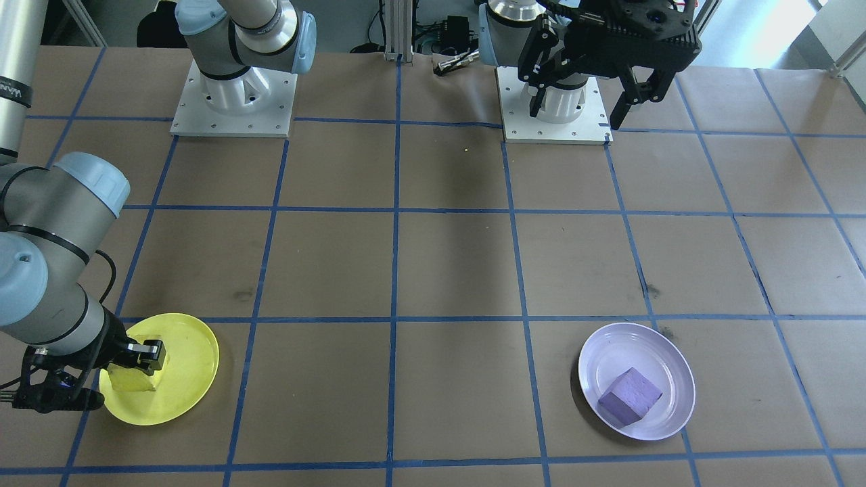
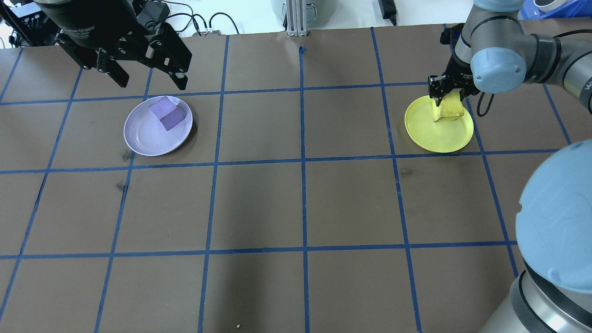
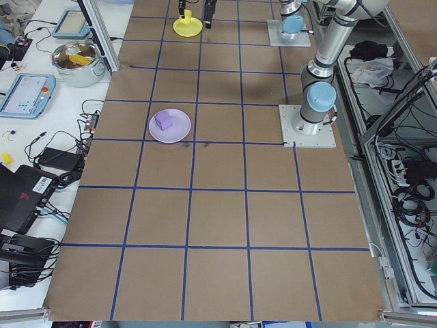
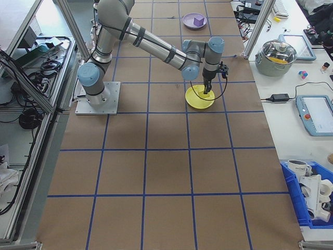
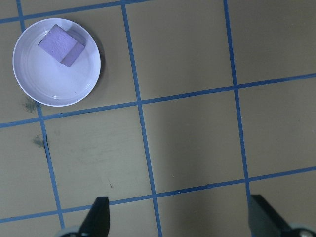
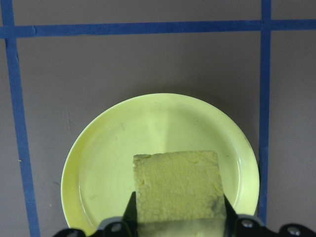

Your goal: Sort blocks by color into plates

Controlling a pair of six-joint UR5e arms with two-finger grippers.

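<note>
The bright yellow rough foam cube (image 6: 177, 190) sits clamped between the right gripper (image 6: 177, 217) fingers (image 6: 130, 212), directly over the round shallow yellow plastic plate (image 6: 98, 163). Whether it touches the plate floor, I cannot tell. From the overhead view it hangs toward the plate's far rim, so a release from any height could let the light foam bounce or roll over that rim onto the brown paper-covered counter (image 2: 300, 203). The foam could also cling to one finger as they part and be dragged off. The matte purple foam cube (image 2: 167, 113) already lies in the pale lavender plate (image 2: 143, 138), below and ahead of the left gripper (image 2: 150, 74), whose fingers hang spread apart, empty.
</note>
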